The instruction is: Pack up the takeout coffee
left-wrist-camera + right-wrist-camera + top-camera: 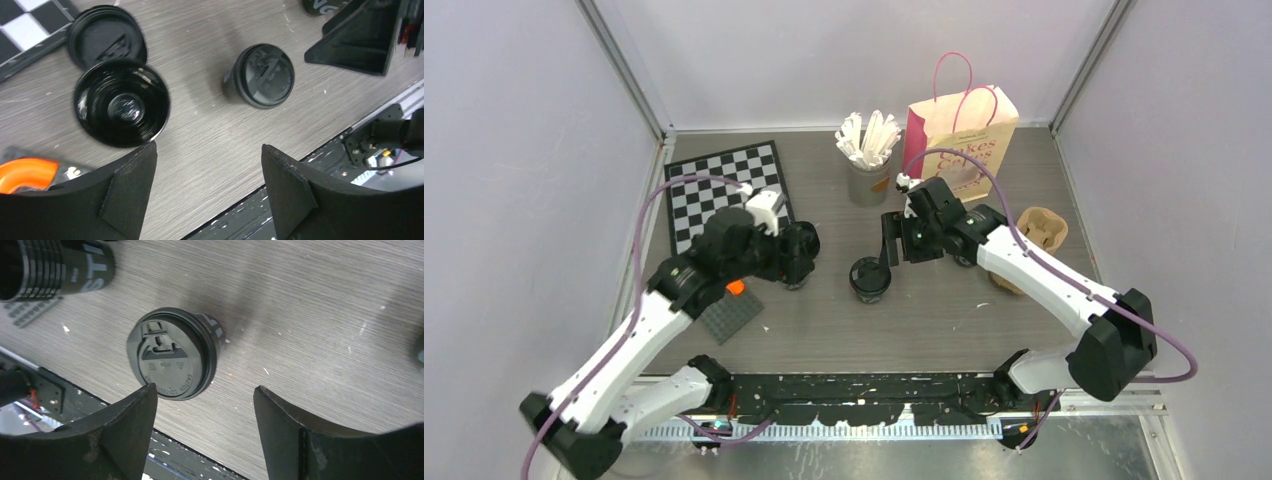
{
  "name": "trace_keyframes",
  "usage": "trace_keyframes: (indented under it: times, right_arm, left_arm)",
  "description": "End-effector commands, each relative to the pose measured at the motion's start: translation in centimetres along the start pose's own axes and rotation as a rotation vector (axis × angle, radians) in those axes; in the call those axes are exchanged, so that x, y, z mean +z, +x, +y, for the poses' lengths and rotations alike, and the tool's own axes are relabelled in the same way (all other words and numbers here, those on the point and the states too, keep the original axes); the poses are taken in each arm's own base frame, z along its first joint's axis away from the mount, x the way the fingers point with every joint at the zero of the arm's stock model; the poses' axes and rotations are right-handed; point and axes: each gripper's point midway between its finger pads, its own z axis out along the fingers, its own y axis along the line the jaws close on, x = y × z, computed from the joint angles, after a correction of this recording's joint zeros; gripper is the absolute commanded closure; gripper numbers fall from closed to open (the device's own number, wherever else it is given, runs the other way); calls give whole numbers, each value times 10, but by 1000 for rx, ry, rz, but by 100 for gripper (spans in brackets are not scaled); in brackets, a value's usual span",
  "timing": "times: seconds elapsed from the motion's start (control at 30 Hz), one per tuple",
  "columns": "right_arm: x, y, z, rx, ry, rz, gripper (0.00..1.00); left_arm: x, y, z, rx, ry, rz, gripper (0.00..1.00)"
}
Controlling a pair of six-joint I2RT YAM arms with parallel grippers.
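Three black coffee cups stand on the grey table (944, 320), and none is packed. Nearest, at the left, a grey studded plate (732, 314) lies flat with an orange piece (735, 287) at its far edge.

Near the table's middle stands the lidded cup (870, 278), upright with its lid seated. The right gripper (204, 389) hangs above it with its jaws spread wide and nothing in them. In the right wrist view the cup sits just past one fingertip, not between the fingers.

To the left stands the open cup (121, 103), upright and without a lid. A loose lid (106, 37) lies flat just beside it, at the edge of the checkerboard (724, 195); whether the two touch cannot be told. The left gripper (207, 149) hovers over this spot, jaws likewise wide apart and empty, with the open cup just off one fingertip.

Farther back, a grey cup of white sticks (869, 178) stands at centre. The pink paper bag (964, 135) stands upright to its right at the far edge. The brown pulp carrier (1039, 230) sits on the right, nearer than the bag and partly hidden by the right arm.
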Motion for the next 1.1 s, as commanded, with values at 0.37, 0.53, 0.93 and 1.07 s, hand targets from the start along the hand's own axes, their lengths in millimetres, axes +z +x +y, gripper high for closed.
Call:
trace_keyframes:
  times: [0.37, 0.53, 0.93, 1.07]
  right_arm:
    - [11, -17, 22, 99, -287, -104, 35]
    - [21, -5, 19, 97, -290, -60, 37]
    - [31, 7, 2, 94, -235, -23, 41]
    - [37, 12, 2, 107, -239, 6, 41]
  left_arm:
    - [113, -25, -65, -122, 266, 153, 48]
    - [134, -6, -61, -143, 267, 189, 53]
    - [166, 25, -55, -160, 274, 249, 61]
    - [174, 34, -57, -164, 291, 277, 60]
